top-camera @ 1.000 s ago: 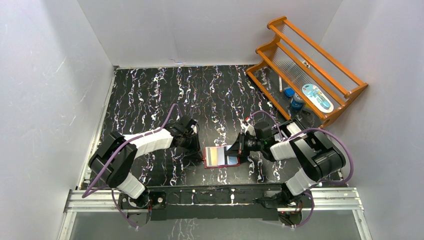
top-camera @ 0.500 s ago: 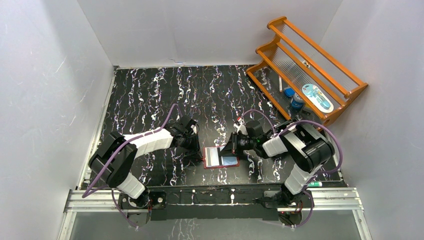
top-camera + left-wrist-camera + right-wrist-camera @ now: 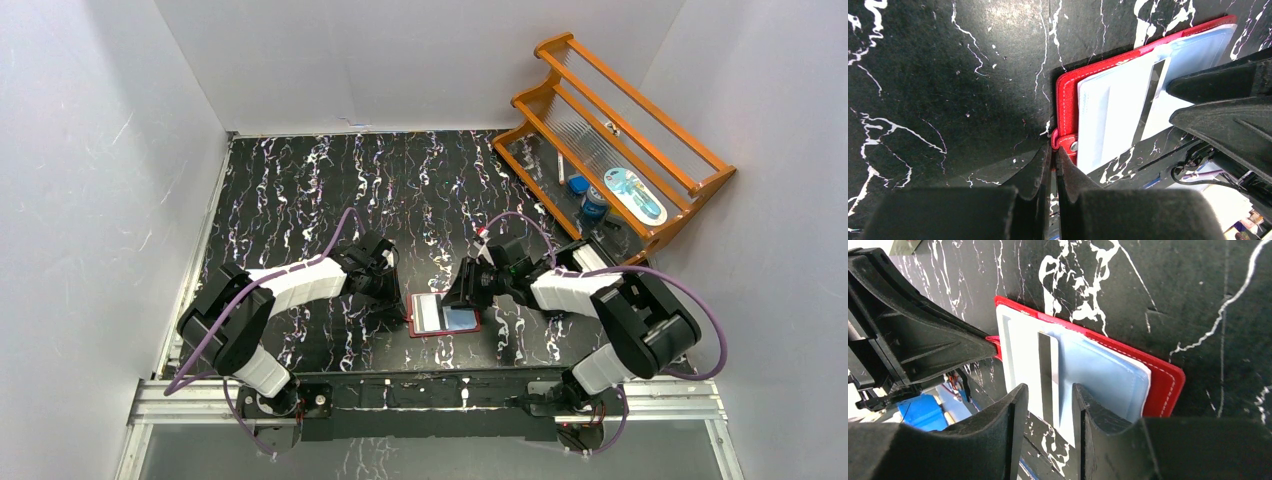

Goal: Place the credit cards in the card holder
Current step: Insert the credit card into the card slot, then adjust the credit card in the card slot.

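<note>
The right gripper [image 3: 1049,390] is released, jaws parted above a pale credit card [image 3: 1023,342] seated part-way in the card holder [image 3: 1163,385] just ahead. The left gripper [image 3: 1053,150] is clenched on the card holder's snap tab. Insertion is judged underway; a push home is needed next.

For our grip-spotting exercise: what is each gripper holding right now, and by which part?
The left gripper pinches the red card holder by its snap tab. The right gripper is open above a white card, holding nothing.

White walls [image 3: 400,60] enclose black marbled table [image 3: 300,180], wooden rack [image 3: 600,140].
</note>
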Action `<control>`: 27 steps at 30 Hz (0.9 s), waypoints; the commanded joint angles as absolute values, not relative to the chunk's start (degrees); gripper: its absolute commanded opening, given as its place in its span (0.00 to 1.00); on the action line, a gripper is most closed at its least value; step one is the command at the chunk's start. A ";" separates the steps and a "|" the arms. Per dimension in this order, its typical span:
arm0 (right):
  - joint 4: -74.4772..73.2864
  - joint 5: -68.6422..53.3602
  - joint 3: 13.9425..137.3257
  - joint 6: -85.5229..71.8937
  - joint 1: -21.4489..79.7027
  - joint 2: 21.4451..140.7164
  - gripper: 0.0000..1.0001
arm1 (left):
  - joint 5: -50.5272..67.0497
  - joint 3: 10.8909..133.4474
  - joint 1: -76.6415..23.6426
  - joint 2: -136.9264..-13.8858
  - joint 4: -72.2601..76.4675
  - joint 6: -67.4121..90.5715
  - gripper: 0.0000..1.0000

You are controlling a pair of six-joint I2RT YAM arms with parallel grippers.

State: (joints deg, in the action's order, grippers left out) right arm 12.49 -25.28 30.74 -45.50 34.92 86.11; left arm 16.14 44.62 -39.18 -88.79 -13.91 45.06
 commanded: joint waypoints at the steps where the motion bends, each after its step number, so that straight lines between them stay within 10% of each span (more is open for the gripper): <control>1: 4.05 -19.90 32.91 -43.07 35.30 83.67 0.46 | 17.23 44.92 -39.20 -88.16 -14.94 45.26 0.02; 27: 5.54 -18.03 39.22 -46.76 44.28 89.36 0.40 | 17.74 44.99 -39.21 -87.61 -14.59 45.53 0.03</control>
State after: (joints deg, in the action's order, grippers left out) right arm 5.80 -18.24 37.34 -46.24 43.31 88.99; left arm 16.58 44.62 -39.18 -88.79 -13.96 45.08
